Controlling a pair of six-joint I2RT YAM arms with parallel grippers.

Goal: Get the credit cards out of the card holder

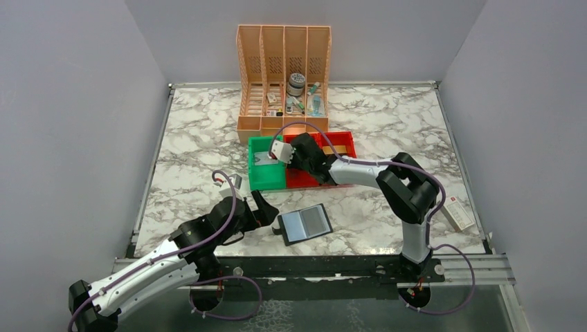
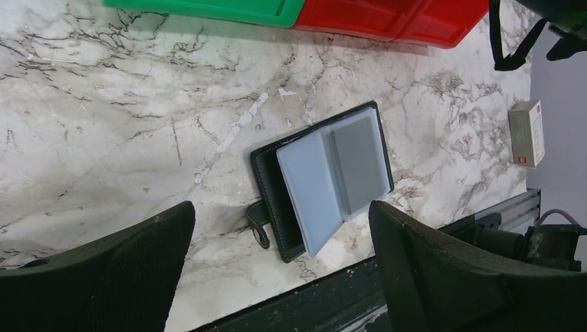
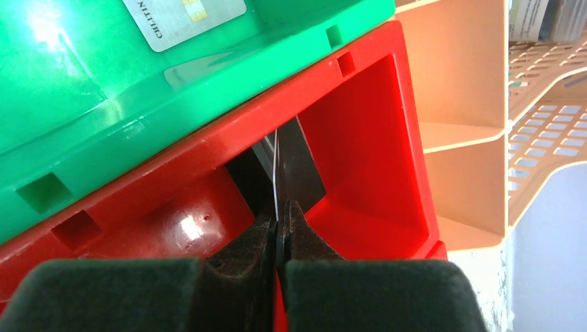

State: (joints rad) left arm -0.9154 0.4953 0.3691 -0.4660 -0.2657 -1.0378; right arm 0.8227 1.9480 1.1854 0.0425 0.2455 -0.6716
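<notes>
Card holder [image 2: 271, 187] lies open by left arm, grey card [image 2: 358, 162] inside, not yet removed. Left gripper [image 1: 266, 209] fully spread, empty, beside it, likely for steadying. Right gripper [image 3: 280, 220] pinched tight on dark card [image 3: 299, 162], edge-on over red bin [image 3: 360, 104], likely for drop.

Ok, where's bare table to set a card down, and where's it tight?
Widest bare marble: left of the green bin out to the left edge, and right of the red bin to the right edge, behind the right arm. Tight: the strip between the bins and wallet, where the left gripper sits open, and behind the bins, against the organizer.
</notes>
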